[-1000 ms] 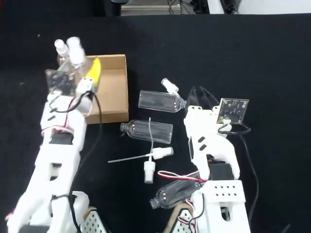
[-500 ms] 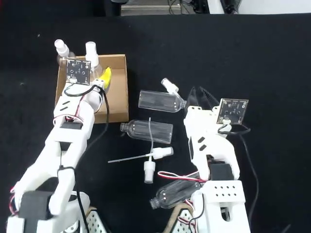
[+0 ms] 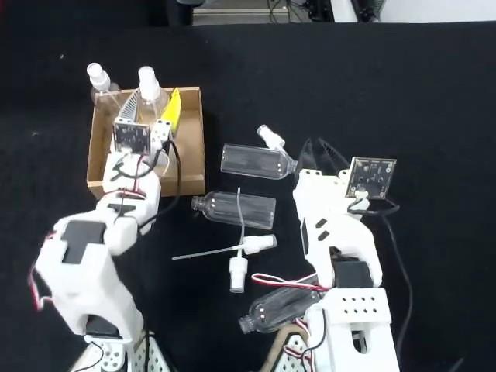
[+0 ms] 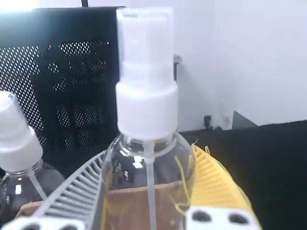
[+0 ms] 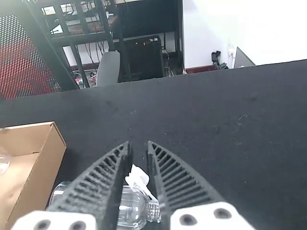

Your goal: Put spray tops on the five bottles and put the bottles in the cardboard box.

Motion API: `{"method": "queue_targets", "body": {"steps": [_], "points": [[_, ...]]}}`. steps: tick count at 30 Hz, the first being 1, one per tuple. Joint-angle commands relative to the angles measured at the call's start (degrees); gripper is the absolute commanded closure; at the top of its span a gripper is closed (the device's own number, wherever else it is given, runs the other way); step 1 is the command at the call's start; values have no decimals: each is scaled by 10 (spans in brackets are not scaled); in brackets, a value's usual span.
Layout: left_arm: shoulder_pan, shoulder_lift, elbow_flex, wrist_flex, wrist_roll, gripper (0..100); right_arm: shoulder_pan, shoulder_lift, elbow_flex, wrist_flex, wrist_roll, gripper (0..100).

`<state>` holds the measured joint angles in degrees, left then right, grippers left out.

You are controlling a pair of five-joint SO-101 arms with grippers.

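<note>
A clear bottle with a white spray top (image 3: 147, 84) (image 4: 146, 120) stands upright at the far edge of the cardboard box (image 3: 188, 155). My left gripper (image 3: 157, 94) (image 4: 151, 152) is shut on it, with the grey finger (image 4: 72, 191) on one side and the yellow finger (image 4: 216, 187) on the other. A second topped bottle (image 3: 98, 79) (image 4: 14, 153) stands at the box's far left corner. My right gripper (image 3: 318, 147) (image 5: 138, 146) is open by a narrow gap and holds nothing. It sits near the bare neck of an uncapped bottle lying on its side (image 3: 256, 160), with a loose spray top just beyond that bottle.
An uncapped bottle (image 3: 232, 209) lies mid-table. Two loose spray tops (image 3: 256, 244) (image 3: 238, 273) lie in front of it. Another uncapped bottle (image 3: 283, 306) lies by the right arm's base. The right wrist view shows the box corner (image 5: 29, 158).
The left arm carried the held bottle rightward from the box's far left corner. Its wrist then drew back over the box. The right arm has kept still.
</note>
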<state>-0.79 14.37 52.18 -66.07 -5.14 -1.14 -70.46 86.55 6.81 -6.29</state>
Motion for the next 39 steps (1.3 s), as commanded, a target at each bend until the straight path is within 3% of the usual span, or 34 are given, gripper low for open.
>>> {"method": "queue_targets", "body": {"steps": [1, 6, 13, 39], "points": [[6, 31, -42, -68, 3, 895, 7, 5, -6, -18, 2, 962], [-1, 39, -62, -62, 3, 895, 7, 5, -6, -18, 2, 962], [-5, 39, -118, 50, 3, 895, 6, 5, -7, -18, 2, 962], [-38, 172, -220, 43, 7, 895, 6, 4, -7, -18, 2, 962]]}}
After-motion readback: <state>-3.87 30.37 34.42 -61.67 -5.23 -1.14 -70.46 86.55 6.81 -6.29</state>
